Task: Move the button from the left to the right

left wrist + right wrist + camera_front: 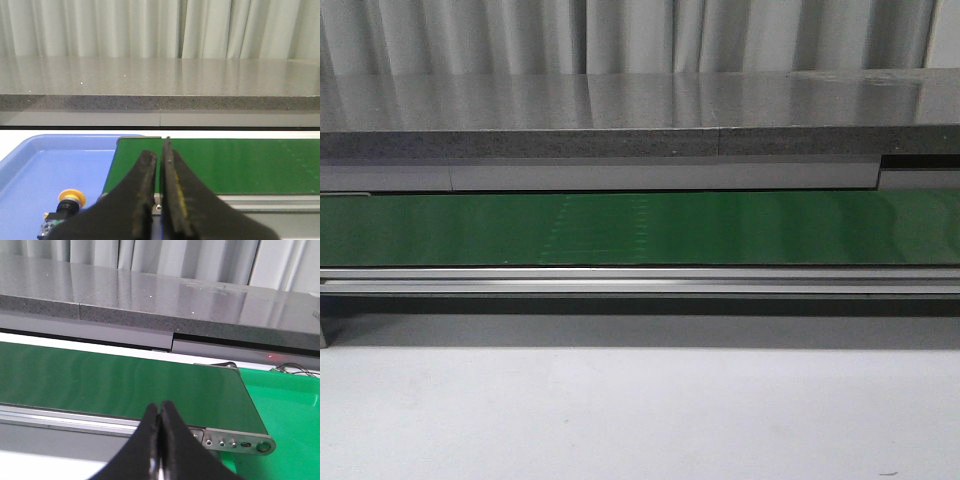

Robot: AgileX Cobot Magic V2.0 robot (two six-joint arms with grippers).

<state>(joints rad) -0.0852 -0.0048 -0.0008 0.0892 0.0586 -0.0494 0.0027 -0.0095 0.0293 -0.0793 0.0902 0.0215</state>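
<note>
The button [70, 199] lies on its side in a blue tray [35, 165]; I see its orange-yellow cap, black body and a bit of green collar, partly hidden behind my finger. My left gripper [158, 148] hovers beside the button, over the tray's edge and the end of the green conveyor belt [240, 165]. It is shut, with only a hairline gap and nothing held. My right gripper [159, 406] is shut and empty, near the belt's other end [125, 385]. The front view shows neither the grippers nor the button.
A green tray [285, 410] sits past the belt's right end, beside the metal end bracket [240, 442]. A grey stone shelf [620, 120] runs behind the belt [640, 228]. The belt's aluminium rail [640, 280] borders the white table [640, 410].
</note>
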